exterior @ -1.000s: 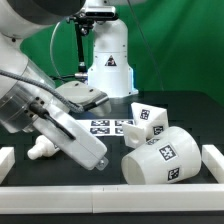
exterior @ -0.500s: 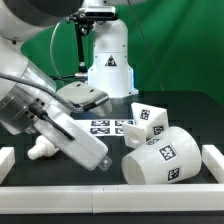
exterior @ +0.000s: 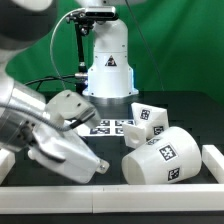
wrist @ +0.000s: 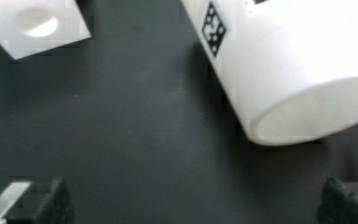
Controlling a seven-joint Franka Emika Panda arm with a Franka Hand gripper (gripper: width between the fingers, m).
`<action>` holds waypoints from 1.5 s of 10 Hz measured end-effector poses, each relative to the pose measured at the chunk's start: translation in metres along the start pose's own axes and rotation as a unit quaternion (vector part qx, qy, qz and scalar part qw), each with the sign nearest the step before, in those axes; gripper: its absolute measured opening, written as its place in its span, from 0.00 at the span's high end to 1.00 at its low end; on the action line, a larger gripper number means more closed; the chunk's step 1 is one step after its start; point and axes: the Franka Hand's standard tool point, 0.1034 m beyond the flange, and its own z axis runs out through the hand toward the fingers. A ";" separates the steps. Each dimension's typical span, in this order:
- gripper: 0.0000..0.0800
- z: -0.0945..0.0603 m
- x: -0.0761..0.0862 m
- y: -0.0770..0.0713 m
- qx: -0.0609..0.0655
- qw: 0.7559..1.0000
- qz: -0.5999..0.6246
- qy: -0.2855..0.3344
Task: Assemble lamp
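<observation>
The white cone shade [exterior: 160,160] lies on its side at the exterior view's front right, tag facing out. The square base [exterior: 148,119] sits just behind it. My gripper [exterior: 97,165] hangs low at the front left, a short way from the shade. In the wrist view the shade [wrist: 291,70] and the base [wrist: 35,30], with its round hole, lie on the black table beyond my gripper [wrist: 194,204]. Its dark fingers [wrist: 34,203] stand wide apart with only bare table between them, so it is open and empty. The bulb is hidden behind my arm.
The marker board [exterior: 106,127] lies flat behind my arm. A white robot pedestal [exterior: 108,60] stands at the back. White rails edge the table at the front [exterior: 120,198], the left [exterior: 6,160] and the right [exterior: 213,158].
My arm has turned a little, with my gripper in nearly the same place, and now covers the bulb that showed at the left before. The shade and base have not moved.
</observation>
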 end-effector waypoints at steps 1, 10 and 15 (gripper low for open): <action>0.13 0.000 0.005 0.002 -0.001 1.000 0.002 -0.005; 0.13 0.026 -0.013 -0.031 0.017 0.999 0.040 0.031; 0.13 0.051 -0.019 -0.036 0.009 0.999 0.038 0.032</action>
